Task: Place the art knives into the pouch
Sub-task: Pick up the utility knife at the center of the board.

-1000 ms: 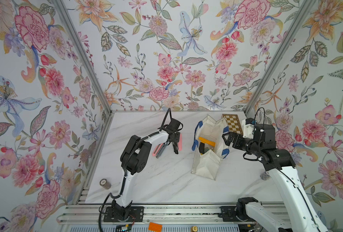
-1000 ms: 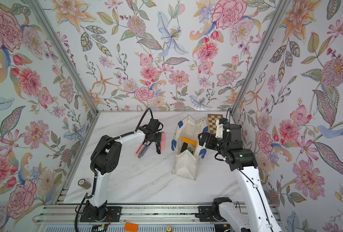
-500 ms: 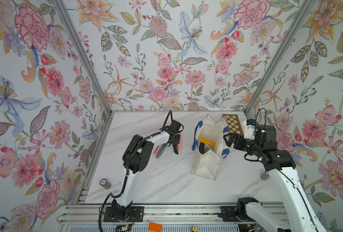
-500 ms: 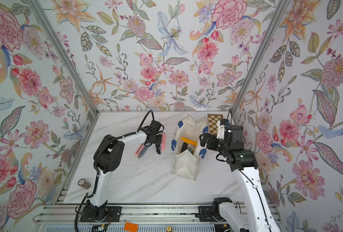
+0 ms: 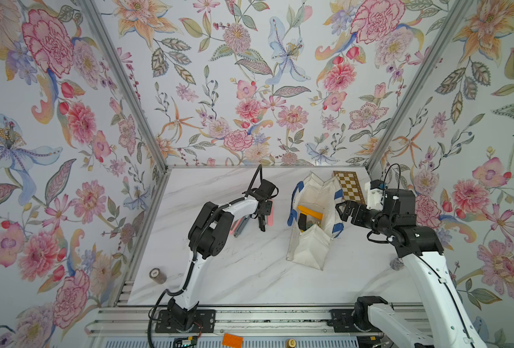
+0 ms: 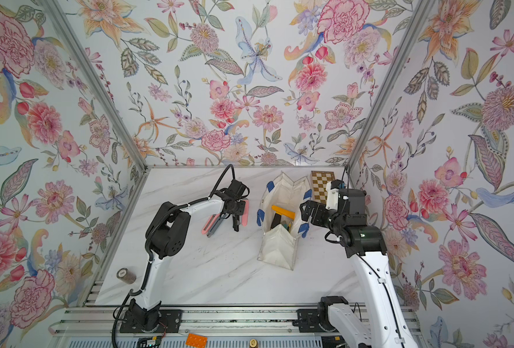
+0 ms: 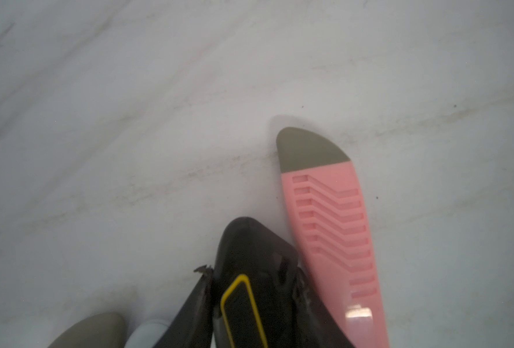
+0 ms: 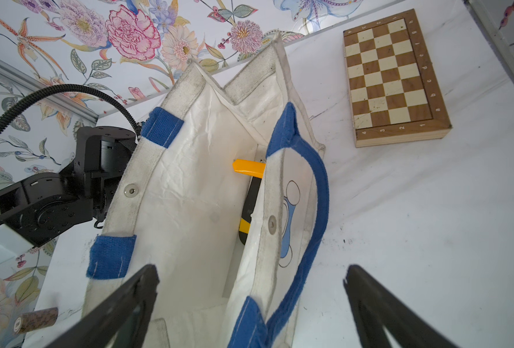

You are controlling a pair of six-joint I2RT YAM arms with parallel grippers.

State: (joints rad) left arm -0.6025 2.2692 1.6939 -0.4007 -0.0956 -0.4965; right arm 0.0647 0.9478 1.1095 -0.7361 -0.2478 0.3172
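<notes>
Trouble looks likeliest at the pickup. The pink art knife lies flat on the table, near the centre of both top views, just beside the left gripper. Its jaws look narrow, though I cannot tell whether they grip anything, and they may shove the knife aside. The right gripper, jaws wide, holds nothing, so the pouch, right of centre, could slump.

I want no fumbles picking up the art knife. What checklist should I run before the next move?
1. Pink art knife with grey tip lies on the white marble table: ok.
2. Left hand gripping that knife: cannot tell.
3. White canvas pouch with blue strap handles stands open: ok.
4. Right hand open, astride the pouch's printed wall: ok.
5. Room inside beside the yellow-and-black tool: ok.
</notes>
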